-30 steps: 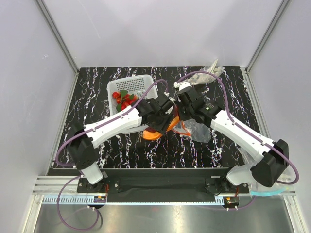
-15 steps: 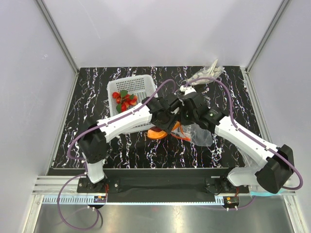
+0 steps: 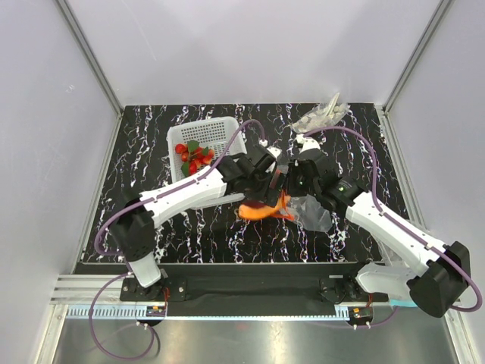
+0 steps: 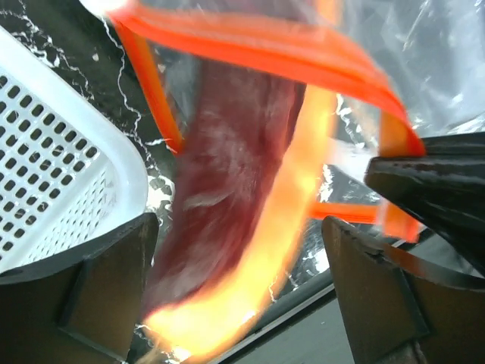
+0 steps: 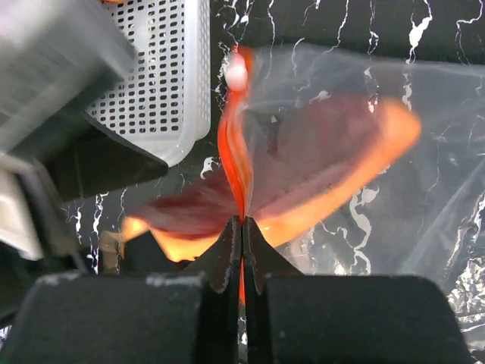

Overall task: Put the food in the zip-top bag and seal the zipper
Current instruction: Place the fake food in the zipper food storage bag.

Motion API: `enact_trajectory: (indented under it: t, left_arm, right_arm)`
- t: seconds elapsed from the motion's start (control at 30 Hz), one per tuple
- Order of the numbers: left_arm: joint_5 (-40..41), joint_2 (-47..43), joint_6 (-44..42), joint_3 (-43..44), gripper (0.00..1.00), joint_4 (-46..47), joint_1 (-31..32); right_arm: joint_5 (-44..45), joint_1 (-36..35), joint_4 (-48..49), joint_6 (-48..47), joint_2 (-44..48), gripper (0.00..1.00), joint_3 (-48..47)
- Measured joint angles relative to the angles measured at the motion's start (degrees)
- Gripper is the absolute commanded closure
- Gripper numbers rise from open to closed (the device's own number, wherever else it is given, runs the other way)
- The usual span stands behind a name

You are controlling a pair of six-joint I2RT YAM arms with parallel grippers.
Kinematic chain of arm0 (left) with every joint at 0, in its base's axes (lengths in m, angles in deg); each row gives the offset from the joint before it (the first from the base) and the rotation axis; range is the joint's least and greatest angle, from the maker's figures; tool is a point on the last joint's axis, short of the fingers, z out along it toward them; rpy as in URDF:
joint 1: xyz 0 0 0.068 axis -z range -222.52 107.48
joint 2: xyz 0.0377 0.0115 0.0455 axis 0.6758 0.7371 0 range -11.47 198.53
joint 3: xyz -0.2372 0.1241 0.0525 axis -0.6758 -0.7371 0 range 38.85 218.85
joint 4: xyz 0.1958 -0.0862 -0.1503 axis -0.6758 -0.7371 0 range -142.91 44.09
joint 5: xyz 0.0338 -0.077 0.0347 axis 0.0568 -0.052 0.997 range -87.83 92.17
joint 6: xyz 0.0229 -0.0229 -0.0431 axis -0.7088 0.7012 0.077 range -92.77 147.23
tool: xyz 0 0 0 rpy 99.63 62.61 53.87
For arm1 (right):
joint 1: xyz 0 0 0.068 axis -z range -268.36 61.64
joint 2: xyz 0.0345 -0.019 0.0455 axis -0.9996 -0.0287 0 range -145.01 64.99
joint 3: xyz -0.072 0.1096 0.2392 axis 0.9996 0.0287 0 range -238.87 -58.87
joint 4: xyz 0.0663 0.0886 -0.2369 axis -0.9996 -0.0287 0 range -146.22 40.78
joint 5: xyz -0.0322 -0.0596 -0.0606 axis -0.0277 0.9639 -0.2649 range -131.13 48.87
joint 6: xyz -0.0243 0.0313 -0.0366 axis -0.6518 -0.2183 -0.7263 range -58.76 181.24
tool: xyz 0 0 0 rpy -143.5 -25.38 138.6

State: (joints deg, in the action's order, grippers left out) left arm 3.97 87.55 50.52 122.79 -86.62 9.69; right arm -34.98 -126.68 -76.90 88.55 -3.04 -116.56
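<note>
Under my left claw (image 4: pixel 242 288) and right claw (image 5: pixel 242 235) lies a black tabletop (image 3: pixel 151 152) veined in white like marble; it runs out well to both sides of them and farther back. Beyond the claws stands a plain pale rear wall (image 3: pixel 250 45). A matching side wall (image 3: pixel 38 152) rises outboard of the left claw, and another (image 3: pixel 455 136) outboard of the right one. Bare aluminium posts (image 3: pixel 91 57) slant up at the two back corners. On the near side of the claws, a black plate (image 3: pixel 250 273) edges the table, then a slotted aluminium rail (image 3: pixel 76 288), then a brushed metal sheet (image 3: pixel 250 341). The light is even and soft, with only faint shadows.
</note>
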Motion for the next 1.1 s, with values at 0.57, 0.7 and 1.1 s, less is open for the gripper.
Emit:
enact_trajectory:
  t: [0.57, 0.7, 1.1]
  left_arm:
    - [-3.2, -25.0, 4.9, -23.4, 0.01, 9.7, -3.8]
    - [-4.1, -32.2, 8.7, -35.7, 0.04, 11.5, -2.8]
    - [-3.5, -36.9, 19.9, -50.5, 0.20, 25.9, 1.0]
  right_arm:
    - [-3.9, 0.2, 0.4, 0.4, -0.9, 1.00, 2.6]
    - [-3.9, 0.3, 0.4, 0.3, -1.1, 1.00, 2.6]
    - [-3.9, 0.4, 2.2, 0.4, -1.2, 1.00, 4.3]
